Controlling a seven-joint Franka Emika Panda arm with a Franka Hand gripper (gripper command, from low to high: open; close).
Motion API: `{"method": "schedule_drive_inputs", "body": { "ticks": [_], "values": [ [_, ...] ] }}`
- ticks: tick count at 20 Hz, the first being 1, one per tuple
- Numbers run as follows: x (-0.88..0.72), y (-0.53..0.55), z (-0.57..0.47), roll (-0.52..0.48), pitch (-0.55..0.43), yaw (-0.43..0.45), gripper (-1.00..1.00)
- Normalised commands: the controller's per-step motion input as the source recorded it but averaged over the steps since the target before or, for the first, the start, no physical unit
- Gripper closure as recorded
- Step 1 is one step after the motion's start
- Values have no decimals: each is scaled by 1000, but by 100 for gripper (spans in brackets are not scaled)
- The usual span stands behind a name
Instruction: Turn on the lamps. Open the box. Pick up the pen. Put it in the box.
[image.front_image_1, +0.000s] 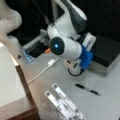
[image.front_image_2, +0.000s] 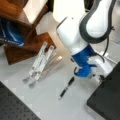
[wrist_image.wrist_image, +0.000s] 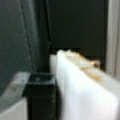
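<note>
Hand (image.front_image_2: 98, 77), grip state unclear, sits at the black-lidded box (image.front_image_1: 107, 53); slim black pen (image.front_image_1: 87, 89) lies apart.

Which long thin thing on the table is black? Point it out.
The pen, lying alone on the grey table near the box. The perforated strips are white and flat, lying together.

Grey bench (image.front_image_1: 107, 105) carried pen (image.front_image_1: 87, 89), white perforated strips (image.front_image_1: 65, 103), white cable (image.front_image_1: 42, 71), closed box (image.front_image_1: 106, 53).
</note>
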Motion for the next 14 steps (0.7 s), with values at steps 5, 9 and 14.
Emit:
{"method": "schedule_drive_inputs", "body": {
  "ticks": [5, 9, 14],
  "values": [
    [265, 23, 274, -164, -28, 129, 100],
    [289, 99, 238, -175, -16, 199, 100],
    [352, 189, 273, -150, 13, 192, 100]
  ]
}}
